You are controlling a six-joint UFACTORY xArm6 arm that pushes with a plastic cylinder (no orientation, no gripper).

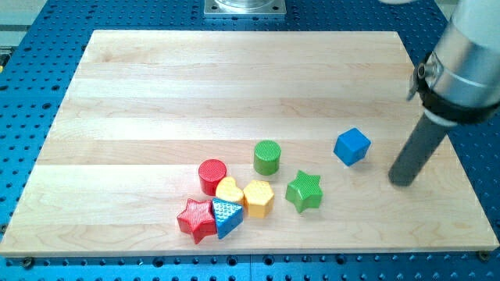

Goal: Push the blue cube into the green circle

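The blue cube [352,146] is seen alone on the table [156,94], toward the view's right, clear of every other block. The green circle [267,157] — an upright green cylinder — is found to the cube's left and slightly lower, with bare wood between them. No hand is fitted: the arm ends in a dark rod, so nothing is gripped and no opening can be stated. My tip [402,181] is placed on the table to the right of the cube and a little below it, near but not touching. This placement is judged deliberate — the cube lies roughly between tip and cylinder, so a leftward sweep would carry it toward the target.

A green star [304,191] is noted below the gap between cube and cylinder; a low push line could catch it. Further left a tight cluster is recorded: red cylinder [212,175], yellow heart [229,190], yellow hexagon [258,197], red star [197,219], blue triangular block [227,216].
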